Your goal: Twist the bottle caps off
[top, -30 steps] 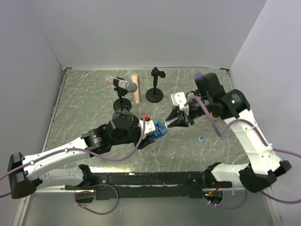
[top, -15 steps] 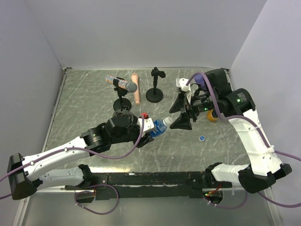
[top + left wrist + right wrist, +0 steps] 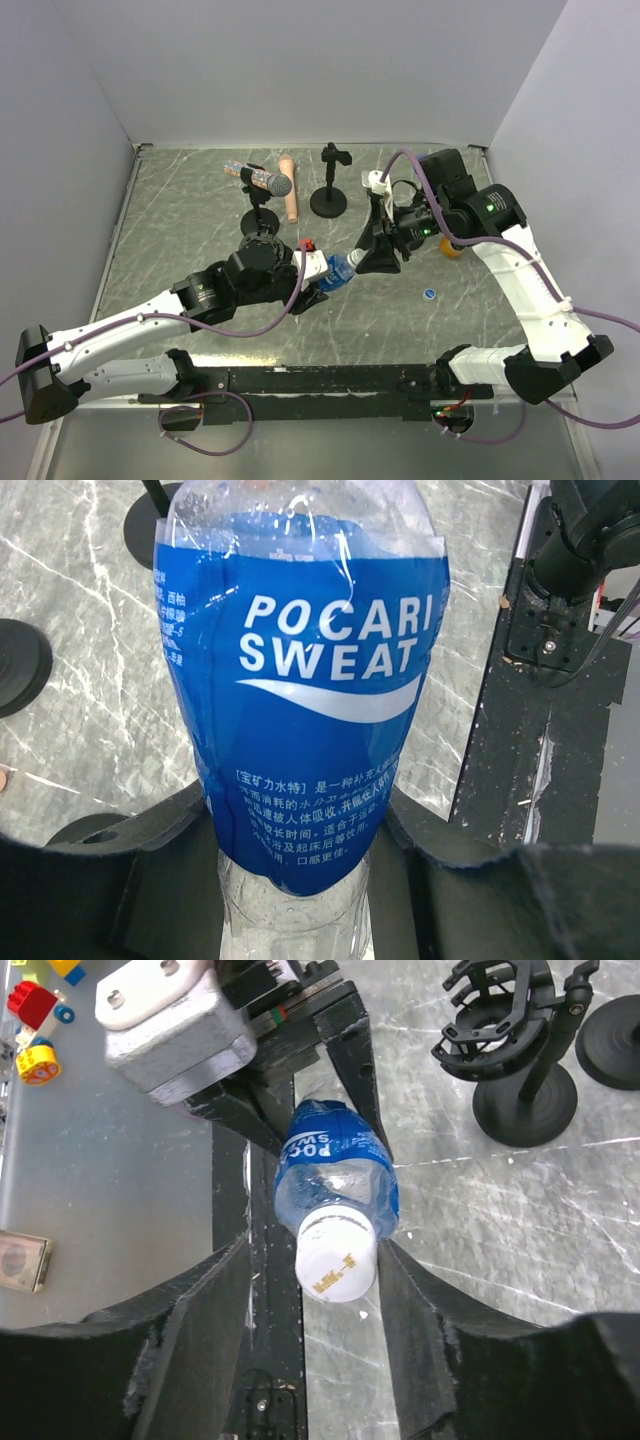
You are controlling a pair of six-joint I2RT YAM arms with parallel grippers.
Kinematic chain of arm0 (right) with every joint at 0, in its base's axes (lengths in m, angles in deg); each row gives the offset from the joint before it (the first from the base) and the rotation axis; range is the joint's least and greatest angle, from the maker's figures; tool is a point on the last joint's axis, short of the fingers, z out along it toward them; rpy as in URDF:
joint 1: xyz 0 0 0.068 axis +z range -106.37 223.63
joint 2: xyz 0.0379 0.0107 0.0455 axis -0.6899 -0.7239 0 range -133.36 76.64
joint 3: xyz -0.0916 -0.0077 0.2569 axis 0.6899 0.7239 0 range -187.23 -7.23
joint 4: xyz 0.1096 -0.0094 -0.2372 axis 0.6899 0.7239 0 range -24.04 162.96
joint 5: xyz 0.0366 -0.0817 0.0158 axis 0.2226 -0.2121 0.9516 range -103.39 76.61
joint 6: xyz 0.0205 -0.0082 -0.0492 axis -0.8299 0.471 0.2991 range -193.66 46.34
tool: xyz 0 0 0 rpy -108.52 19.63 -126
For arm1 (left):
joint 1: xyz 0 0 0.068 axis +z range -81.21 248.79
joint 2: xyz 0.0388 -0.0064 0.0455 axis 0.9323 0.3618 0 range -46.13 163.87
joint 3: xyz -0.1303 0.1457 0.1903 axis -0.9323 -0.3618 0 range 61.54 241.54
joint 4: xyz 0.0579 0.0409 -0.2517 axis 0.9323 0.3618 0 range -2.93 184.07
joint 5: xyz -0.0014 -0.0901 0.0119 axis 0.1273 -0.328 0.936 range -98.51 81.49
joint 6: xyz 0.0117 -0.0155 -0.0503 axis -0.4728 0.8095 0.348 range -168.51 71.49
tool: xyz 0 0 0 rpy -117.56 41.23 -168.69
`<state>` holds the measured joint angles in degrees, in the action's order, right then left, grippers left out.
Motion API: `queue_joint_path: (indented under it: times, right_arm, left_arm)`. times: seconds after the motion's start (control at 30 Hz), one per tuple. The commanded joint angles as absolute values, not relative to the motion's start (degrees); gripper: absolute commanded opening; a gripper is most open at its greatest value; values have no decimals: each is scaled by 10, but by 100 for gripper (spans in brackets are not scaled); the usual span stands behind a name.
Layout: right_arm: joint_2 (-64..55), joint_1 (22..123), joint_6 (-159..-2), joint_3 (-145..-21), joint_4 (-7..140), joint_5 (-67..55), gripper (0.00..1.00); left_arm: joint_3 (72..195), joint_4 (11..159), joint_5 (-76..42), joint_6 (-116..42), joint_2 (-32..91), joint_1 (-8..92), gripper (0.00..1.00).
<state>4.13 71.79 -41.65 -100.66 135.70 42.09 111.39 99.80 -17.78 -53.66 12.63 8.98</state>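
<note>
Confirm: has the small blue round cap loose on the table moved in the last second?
No. The small blue round cap keeps its spot, right of and nearer than the black round stand base.

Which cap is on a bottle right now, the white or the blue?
The white cap, on the Pocari Sweat bottle between the right gripper's jaws; the blue cap lies loose on the table.

left tool clamped tight, pointing inward; right tool spread apart, facing it.
</note>
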Motion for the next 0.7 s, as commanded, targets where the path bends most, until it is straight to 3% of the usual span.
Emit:
queue_joint_path:
  times: [0.0,0.1,0.23,0.3,0.5,0.67]
  right_arm:
    - [37,726,-430,-1008,1356,418,57]
    - [33,728,-426,-1013,1361,418,49]
    - [27,735,-409,-1022,1382,422,17]
    - [25,741,-376,-1028,1401,429,7]
    - [37,784,-125,-1051,1545,430,0]
    - [110,843,44,-942,1511,317,0]
  left_arm:
    - [1128,963,-186,-526,121,90,6]
    - [1127,962,-187,-525,120,90,6]
    - [1126,965,-188,-526,117,90,6]
    - [1124,967,-191,-534,111,90,6]
    - [1116,980,-175,-595,78,90,5]
    - [1118,986,-140,-647,69,90,4]
